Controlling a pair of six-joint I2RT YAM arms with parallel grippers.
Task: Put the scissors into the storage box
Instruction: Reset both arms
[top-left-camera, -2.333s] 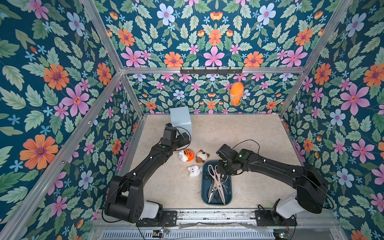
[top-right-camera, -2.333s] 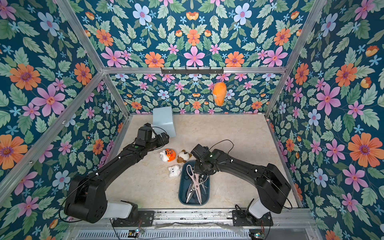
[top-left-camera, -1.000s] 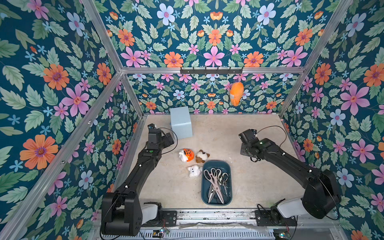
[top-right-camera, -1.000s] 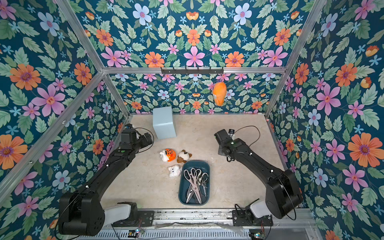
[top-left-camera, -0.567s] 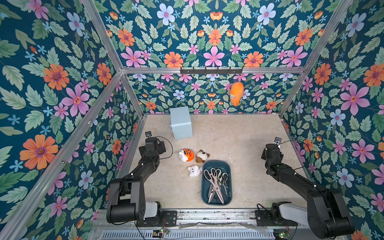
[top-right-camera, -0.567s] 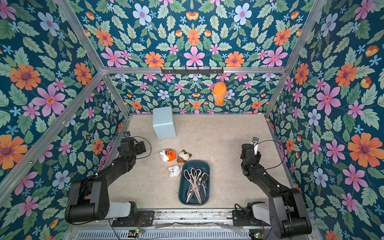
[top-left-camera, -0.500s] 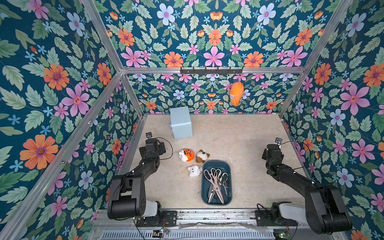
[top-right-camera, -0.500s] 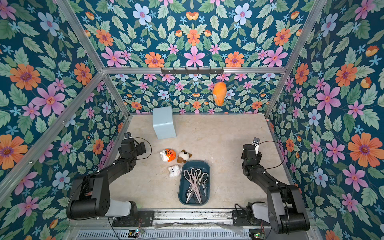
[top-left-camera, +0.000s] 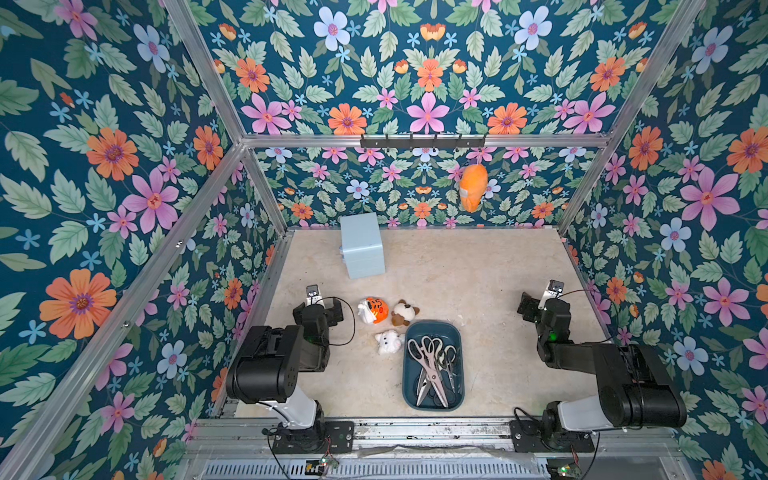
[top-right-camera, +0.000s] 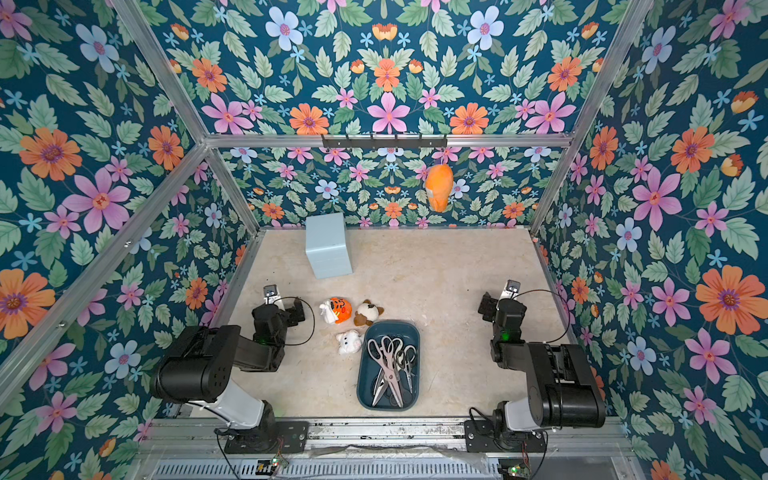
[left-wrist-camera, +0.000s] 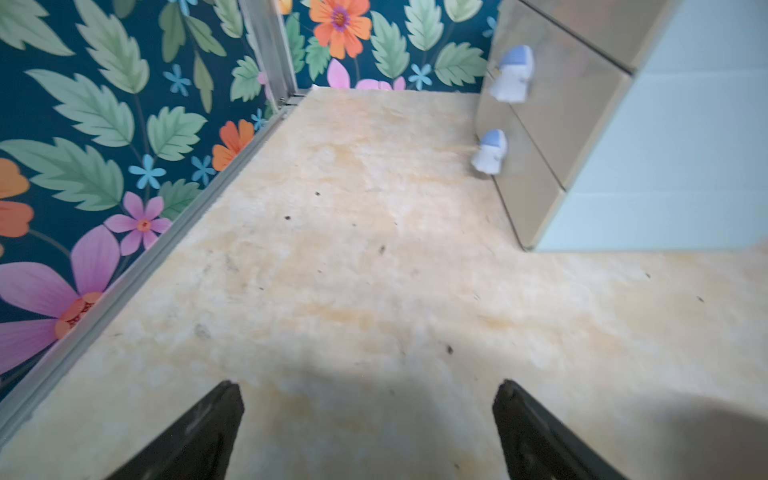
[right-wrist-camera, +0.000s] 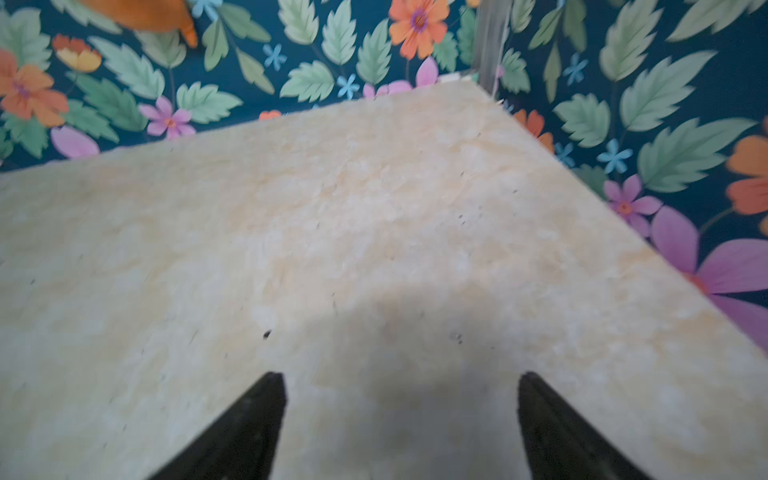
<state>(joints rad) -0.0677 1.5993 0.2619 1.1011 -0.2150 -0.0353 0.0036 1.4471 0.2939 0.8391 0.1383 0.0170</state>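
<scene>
Several scissors (top-left-camera: 432, 361) (top-right-camera: 390, 365) lie piled lengthwise inside the dark teal storage box (top-left-camera: 409, 399) (top-right-camera: 362, 392) near the table's front middle. One pale-handled pair lies on top of the darker ones. My left gripper (top-left-camera: 318, 308) (left-wrist-camera: 369, 384) is folded back at the left wall, well left of the box. It is open over bare table. My right gripper (top-left-camera: 543, 305) (right-wrist-camera: 401, 374) is folded back at the right wall, well right of the box. It is open too, with nothing between its fingers.
A pale blue cube box (top-left-camera: 361, 245) with drawer knobs (left-wrist-camera: 490, 151) stands at the back left. Three small plush toys, orange (top-left-camera: 373, 310), brown-white (top-left-camera: 404, 312) and white (top-left-camera: 388, 341), sit just left of the storage box. An orange plush (top-left-camera: 473, 189) hangs from the back rail.
Both arms have drawn back from the middle to folded poses at the side walls. The right gripper has left the box and now stands wide open. The scissors stay in the box.
</scene>
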